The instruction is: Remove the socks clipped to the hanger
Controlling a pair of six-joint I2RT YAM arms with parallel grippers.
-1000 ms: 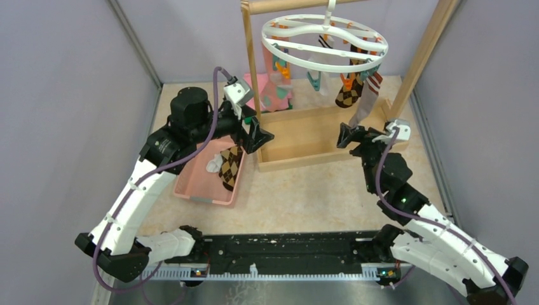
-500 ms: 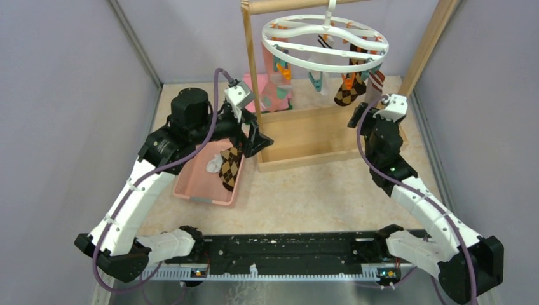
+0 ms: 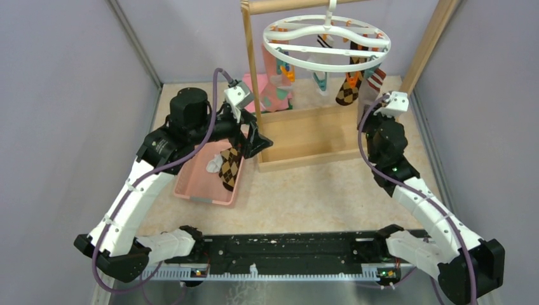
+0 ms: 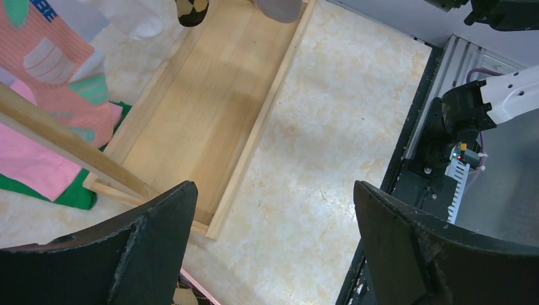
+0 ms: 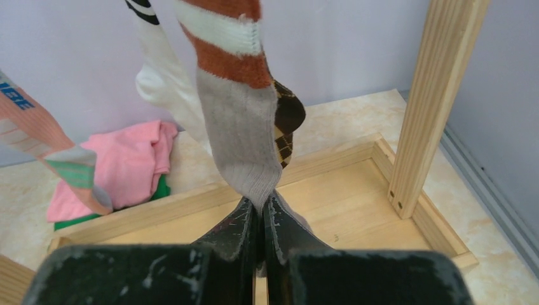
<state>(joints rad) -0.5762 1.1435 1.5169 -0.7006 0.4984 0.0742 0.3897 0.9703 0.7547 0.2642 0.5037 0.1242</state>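
Observation:
The white ring hanger (image 3: 327, 38) hangs from the wooden rack's top bar. Clipped under it are a grey sock (image 5: 245, 133) with an orange-and-white cuff, a brown argyle sock (image 5: 287, 121) behind it and a white sock (image 5: 168, 82) with dark cuff stripes. My right gripper (image 5: 260, 206) is shut on the grey sock's lower end, which bunches between the fingers. In the top view my right gripper (image 3: 370, 107) sits below the hanger's right side. My left gripper (image 4: 273, 187) is open and holds nothing, hovering by the rack's front left corner (image 3: 257, 143).
A pink bin (image 3: 197, 184) on the left holds an argyle sock (image 3: 230, 166) and a white one (image 3: 214, 164). The wooden rack has a shallow base tray (image 5: 356, 210) and an upright post (image 5: 438, 95). Folded pink and green cloths (image 5: 130, 165) lie behind the rack.
My right arm moved level from the rack's front edge to the hanging grey sock and its jaws closed on it. The hanger shifted slightly. The left arm barely moved.

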